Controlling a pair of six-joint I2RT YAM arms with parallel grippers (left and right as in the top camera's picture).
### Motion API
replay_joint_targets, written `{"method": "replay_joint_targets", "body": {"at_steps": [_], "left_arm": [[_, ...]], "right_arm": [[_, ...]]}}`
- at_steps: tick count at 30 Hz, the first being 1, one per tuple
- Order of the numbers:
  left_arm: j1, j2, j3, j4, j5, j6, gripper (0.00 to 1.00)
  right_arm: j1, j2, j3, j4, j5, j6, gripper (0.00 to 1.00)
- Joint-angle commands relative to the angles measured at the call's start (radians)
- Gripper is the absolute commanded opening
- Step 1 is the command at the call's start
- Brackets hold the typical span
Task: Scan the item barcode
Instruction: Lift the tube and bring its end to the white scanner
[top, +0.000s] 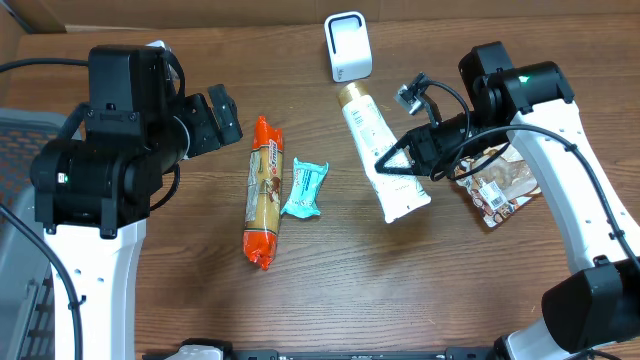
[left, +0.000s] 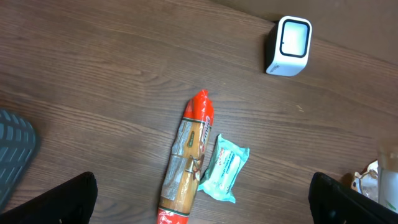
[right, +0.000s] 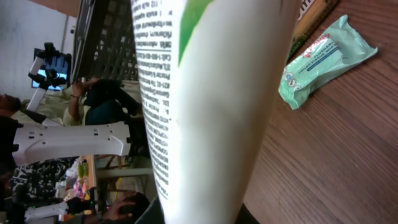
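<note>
Tube (right: 211, 112) lettering, visible only from right wrist

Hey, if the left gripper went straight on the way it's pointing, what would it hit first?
Probably the orange pack, lying nearly centred ahead of the open left gripper in its wrist view; the teal packet sits just beside it. Depth is unclear.

The tube (right: 211, 106) fills my right wrist view, cut off at top and bottom — its fine print is too small to read. From overhead, my right arm (top: 565, 160) covers part of the brown packet (top: 500, 190).
</note>
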Motion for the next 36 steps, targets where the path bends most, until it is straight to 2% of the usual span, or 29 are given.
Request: {"method": "replay_joint_targets", "body": {"at_steps": [1, 7, 15, 18, 19, 21, 24, 27, 30, 33, 36], "left_arm": [[0.003, 0.002, 0.016, 0.001, -0.005, -0.006, 1.00], [0.003, 0.002, 0.016, 0.001, -0.005, -0.006, 0.99], [0.003, 0.002, 0.016, 0.001, -0.005, -0.006, 0.99], [0.003, 0.002, 0.016, 0.001, -0.005, -0.006, 1.00], [0.003, 0.002, 0.016, 0.001, -0.005, -0.006, 0.99], [0.003, 0.002, 0.016, 0.002, -0.005, -0.006, 1.00], [0.003, 0.002, 0.016, 0.001, -0.005, -0.006, 1.00], [0.003, 0.002, 0.016, 0.001, -0.005, -0.006, 1.00], [0.003, 0.002, 0.016, 0.001, -0.005, -0.006, 1.00], [0.003, 0.002, 0.016, 0.001, -0.005, -0.006, 0.99], [0.003, 0.002, 0.016, 0.001, -0.005, -0.006, 1.00]], "right_arm": [[-0.002, -0.050, 0.037, 0.013, -0.060, -0.052, 0.04], [-0.002, -0.050, 0.038, 0.073, 0.021, 0.050, 0.04], [-0.002, -0.050, 0.038, 0.076, 0.025, 0.052, 0.04], [-0.002, -0.050, 0.038, 0.119, 0.121, 0.154, 0.04], [0.016, -0.050, 0.038, 0.181, 0.327, 0.311, 0.04], [0.063, -0.047, 0.038, 0.240, 0.649, 0.472, 0.04], [0.158, -0.032, 0.038, 0.307, 0.997, 0.577, 0.04], [0.247, -0.005, 0.037, 0.393, 1.298, 0.597, 0.04], [0.315, 0.043, 0.037, 0.513, 1.588, 0.542, 0.04], [0.338, 0.103, 0.037, 0.649, 1.633, 0.311, 0.04], [0.328, 0.148, 0.037, 0.778, 1.633, 0.211, 0.04]]}}
